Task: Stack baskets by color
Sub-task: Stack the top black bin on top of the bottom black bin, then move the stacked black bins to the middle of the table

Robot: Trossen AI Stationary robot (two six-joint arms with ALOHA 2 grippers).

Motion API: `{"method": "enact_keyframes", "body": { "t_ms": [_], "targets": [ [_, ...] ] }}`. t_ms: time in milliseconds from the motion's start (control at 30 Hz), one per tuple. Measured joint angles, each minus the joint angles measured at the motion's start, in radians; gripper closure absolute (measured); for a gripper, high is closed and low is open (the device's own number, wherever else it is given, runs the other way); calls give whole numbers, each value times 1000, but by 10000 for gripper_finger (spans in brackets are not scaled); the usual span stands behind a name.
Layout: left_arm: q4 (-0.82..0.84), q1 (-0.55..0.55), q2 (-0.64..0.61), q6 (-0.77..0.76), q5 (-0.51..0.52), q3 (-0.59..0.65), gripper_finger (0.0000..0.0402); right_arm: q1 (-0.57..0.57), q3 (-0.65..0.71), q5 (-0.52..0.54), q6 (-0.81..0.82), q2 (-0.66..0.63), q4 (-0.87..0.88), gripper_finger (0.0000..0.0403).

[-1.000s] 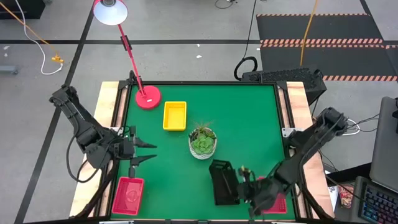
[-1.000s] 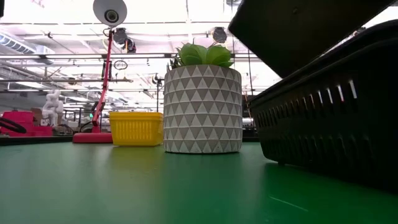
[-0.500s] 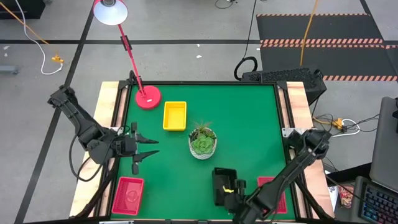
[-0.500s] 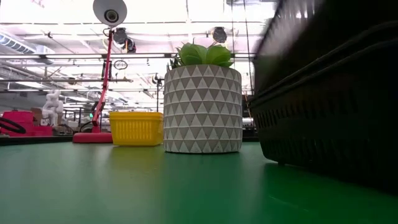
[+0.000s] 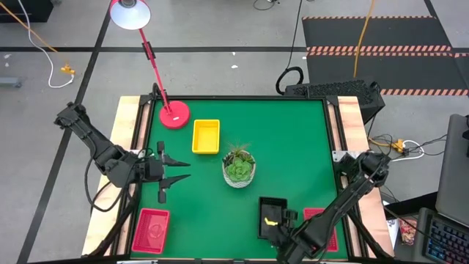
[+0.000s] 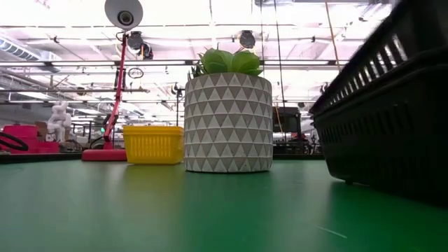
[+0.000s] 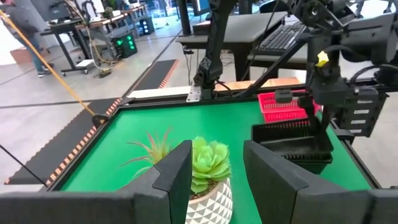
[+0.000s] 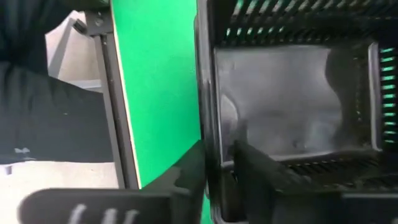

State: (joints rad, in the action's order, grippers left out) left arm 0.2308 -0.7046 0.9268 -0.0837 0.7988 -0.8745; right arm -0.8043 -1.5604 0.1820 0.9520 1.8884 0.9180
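A black basket (image 5: pixel 272 209) sits level near the table's front edge, nested in another black basket (image 6: pixel 392 140) that rests on the green mat. My right gripper (image 5: pixel 277 233) points steeply down at its near end, open. One finger (image 8: pixel 189 168) stands outside a wall (image 8: pixel 208 112) and the other (image 8: pixel 255 171) inside, and I see no hold. My left gripper (image 5: pixel 179 171) hovers open and empty over the table's left side. A yellow basket (image 5: pixel 206 136) lies at the far left. Red baskets lie at the near left (image 5: pixel 150 229) and near right (image 5: pixel 327 218).
A potted succulent (image 5: pixel 239 167) stands mid-table, between the yellow basket and the black stack. The red lamp base (image 5: pixel 174 115) sits at the far left corner. My right arm covers part of the near-right red basket (image 7: pixel 283 107). Bare green mat lies at the far right.
My right gripper has swung down and toward the table's near edge, tipping steeply downward. The black basket it carried, tilted above the lower black one, now sits level in it. The black stack has slid a little toward the table's right edge.
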Motion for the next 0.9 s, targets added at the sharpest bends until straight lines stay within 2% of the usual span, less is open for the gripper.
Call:
{"method": "enact_keyframes", "body": {
  "t_ms": [200,367,533,900],
  "targets": [
    [3,4,0,-19,-22,0,254,5,0,-1,25,-46,-1,258],
    [25,4,0,-53,-23,0,254,4,6,-3,12,-46,-103,229],
    [58,4,0,-87,-24,0,254,6,57,-2,-49,-46,-269,227],
    [50,6,0,-61,-23,0,254,11,198,-3,-24,-46,-286,236]
  ]
}}
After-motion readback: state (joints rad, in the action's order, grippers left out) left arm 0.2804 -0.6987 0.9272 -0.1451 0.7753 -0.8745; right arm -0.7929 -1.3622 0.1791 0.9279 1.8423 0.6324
